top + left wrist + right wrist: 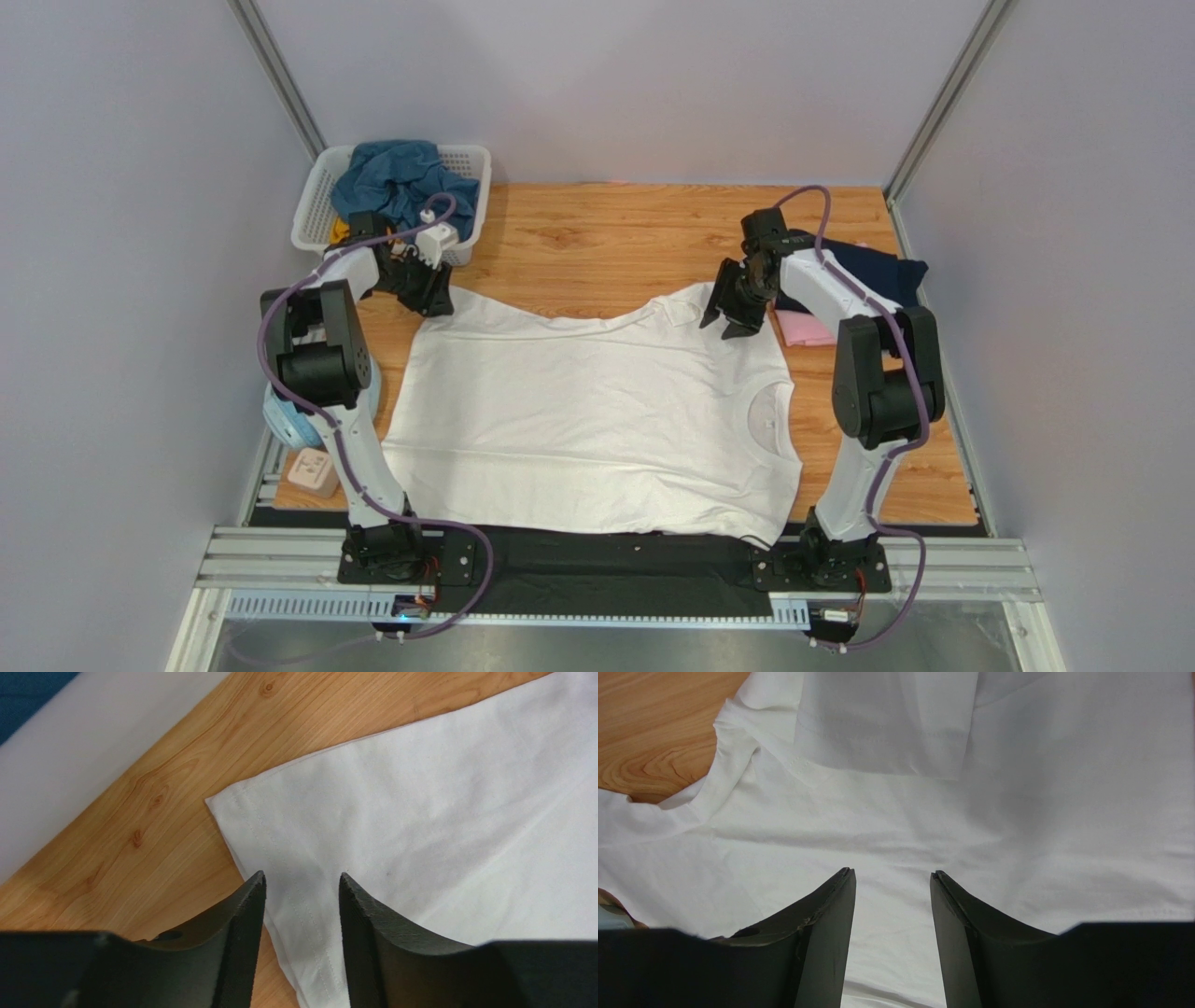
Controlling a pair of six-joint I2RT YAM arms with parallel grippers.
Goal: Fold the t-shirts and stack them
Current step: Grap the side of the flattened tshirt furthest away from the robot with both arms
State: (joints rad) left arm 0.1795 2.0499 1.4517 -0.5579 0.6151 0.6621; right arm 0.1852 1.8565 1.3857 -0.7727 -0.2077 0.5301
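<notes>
risk, left side: the left gripper (300, 878) is hovering over the hem of the white t-shirt (435, 812), just inside its corner; closing here, it is likely pinching only the edge stitching, and the cloth could be slipping free on the lift
risk, right side: the right gripper (891, 875) is hanging over the shoulder area, near the neckline and a sleeve (885, 721) lying turned in; a grab could be bunching several layers and creasing the fold
risk, both: uneven grips would be skewing the fold line
left jaws: standing moderately apart, holding nothing; contact with the cloth cannot be told
right jaws: standing moderately apart, holding nothing; contact likewise unclear
white t-shirt: lying spread flat on the wooden table (617, 231), between the arms
other shirts: teal-blue shirt (400, 171) sitting in the basket (316, 210); navy shirt (884, 266) and pink shirt (802, 329) lying beside the right arm
</notes>
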